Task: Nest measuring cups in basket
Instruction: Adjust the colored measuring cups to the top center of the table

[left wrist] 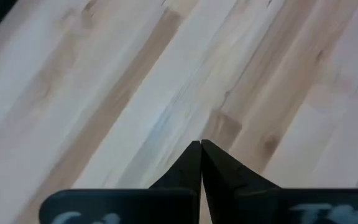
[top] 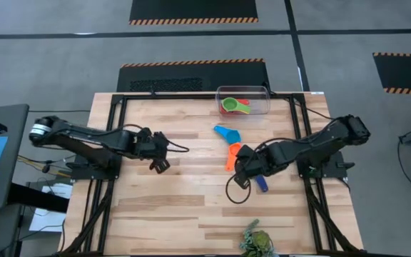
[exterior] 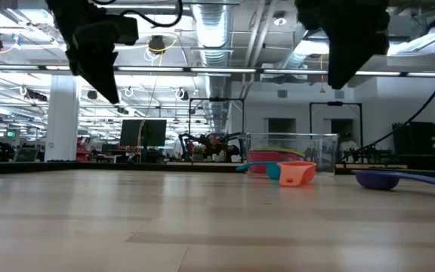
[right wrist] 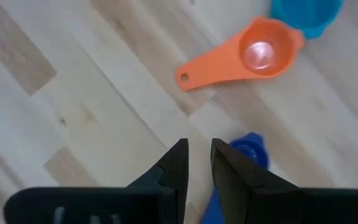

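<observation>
The clear basket (top: 242, 100) stands at the table's far edge with a green cup (top: 230, 106) and a red cup (top: 244, 102) inside. A light blue cup (top: 227, 133), an orange cup (right wrist: 253, 56) and a dark blue cup (right wrist: 248, 152) lie on the wood in front of it. My right gripper (right wrist: 197, 149) hangs above the table just beside the dark blue cup, narrowly open with nothing between its fingers. My left gripper (left wrist: 201, 146) is shut over bare wood at the table's left (top: 159, 160), clear of every cup.
A green leafy plant (top: 255, 239) sits at the near edge. A black cable loop (top: 235, 193) hangs by my right gripper. Bare wood spreads across the table's middle and left. A black frame (top: 120, 96) borders the tabletop.
</observation>
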Robot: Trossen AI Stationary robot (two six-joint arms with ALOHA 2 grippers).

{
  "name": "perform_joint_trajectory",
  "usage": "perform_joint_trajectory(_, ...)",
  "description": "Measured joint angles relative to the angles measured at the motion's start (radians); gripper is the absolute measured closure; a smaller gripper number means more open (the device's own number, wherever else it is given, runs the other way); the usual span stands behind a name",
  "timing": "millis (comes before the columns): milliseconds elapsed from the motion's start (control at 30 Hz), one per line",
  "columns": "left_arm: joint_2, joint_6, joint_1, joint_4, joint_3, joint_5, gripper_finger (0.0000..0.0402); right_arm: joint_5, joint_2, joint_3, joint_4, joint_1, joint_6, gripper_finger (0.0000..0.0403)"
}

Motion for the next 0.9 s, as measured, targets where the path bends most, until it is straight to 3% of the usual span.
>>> perform_joint_trajectory(300, -0.039, -0.013, 0.000, 0.115, -0.064, 0.009, 0.0401, -0.141, -0.001, -0.142, 0.134, -0.025, -0.023, 0.0310)
perform_joint_trajectory(500, -0.036, -0.004, 0.000, 0.120, -0.066, 0.008, 0.0402, -0.254, 0.000, -0.275, 0.270, -0.009, 0.078, 0.0310)
perform_joint_trajectory(667, -0.036, -0.002, 0.000, 0.121, -0.066, -0.002, 0.0401, -0.250, -0.001, -0.331, 0.401, 0.055, 0.103, 0.0311)
perform_joint_trajectory(900, -0.036, -0.002, 0.000, 0.123, -0.066, -0.004, 0.0401, -0.236, -0.001, -0.409, 0.416, 0.113, 0.224, 0.0334)
